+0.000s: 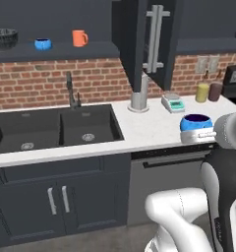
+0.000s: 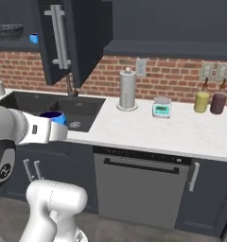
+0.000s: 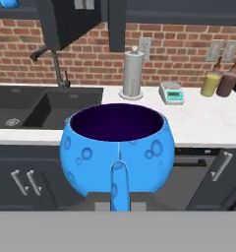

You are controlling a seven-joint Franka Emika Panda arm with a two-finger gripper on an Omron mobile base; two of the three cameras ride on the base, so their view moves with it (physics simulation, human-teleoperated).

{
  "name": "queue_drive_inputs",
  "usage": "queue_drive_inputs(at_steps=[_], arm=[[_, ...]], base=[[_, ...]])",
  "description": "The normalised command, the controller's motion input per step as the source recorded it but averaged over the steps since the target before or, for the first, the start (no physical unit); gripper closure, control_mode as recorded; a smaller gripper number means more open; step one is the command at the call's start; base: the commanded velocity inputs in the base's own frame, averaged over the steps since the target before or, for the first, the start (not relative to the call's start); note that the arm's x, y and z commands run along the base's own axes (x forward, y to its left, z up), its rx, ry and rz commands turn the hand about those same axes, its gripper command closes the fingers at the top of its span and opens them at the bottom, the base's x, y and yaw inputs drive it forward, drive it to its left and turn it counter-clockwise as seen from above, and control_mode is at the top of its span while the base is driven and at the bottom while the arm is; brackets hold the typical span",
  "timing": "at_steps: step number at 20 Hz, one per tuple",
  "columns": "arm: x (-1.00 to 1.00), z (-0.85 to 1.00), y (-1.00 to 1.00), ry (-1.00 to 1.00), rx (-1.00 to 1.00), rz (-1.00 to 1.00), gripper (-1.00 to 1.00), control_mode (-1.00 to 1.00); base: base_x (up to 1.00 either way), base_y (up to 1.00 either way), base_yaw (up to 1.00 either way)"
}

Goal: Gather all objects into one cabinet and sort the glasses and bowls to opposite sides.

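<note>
Holding: the gripper (image 3: 119, 205) is clamped on a bright-blue cup (image 3: 117, 150), upright, with its handle turned to the camera in the hand view.
Cup place: it hangs above the near edge of the white counter (image 1: 149, 129), to the right of the sink (image 1: 56, 129).
Cabinet shelf: inside the open wall cabinet (image 1: 56, 49), far left, stand the dark patterned bowl (image 1: 3, 38), a second blue cup (image 1: 43, 44) and the orange mug (image 1: 79, 38), left to right, each apart from the others.
Cabinet door: it (image 1: 152, 39) stands open above the counter.
Counter things: a paper towel holder (image 2: 127, 90), a small scale (image 2: 161, 108) and two bottles (image 2: 210, 100) stand far, near the brick wall.
Below: a dishwasher (image 2: 139, 186) under the counter.
</note>
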Motion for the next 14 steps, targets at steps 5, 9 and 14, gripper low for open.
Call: queue_drive_inputs(at_steps=[5, 9, 14], arm=[[0.00, 0.00, 0.00, 0.00, 0.00, 0.00, 1.00, 1.00], [0.00, 0.00, 0.00, 0.00, 0.00, 0.00, 1.00, 1.00], [0.00, 0.00, 0.00, 0.00, 0.00, 0.00, 1.00, 1.00]], base=[[-0.23, 1.00, 0.00], [-0.17, 1.00, 0.00], [0.07, 0.82, 0.00]])
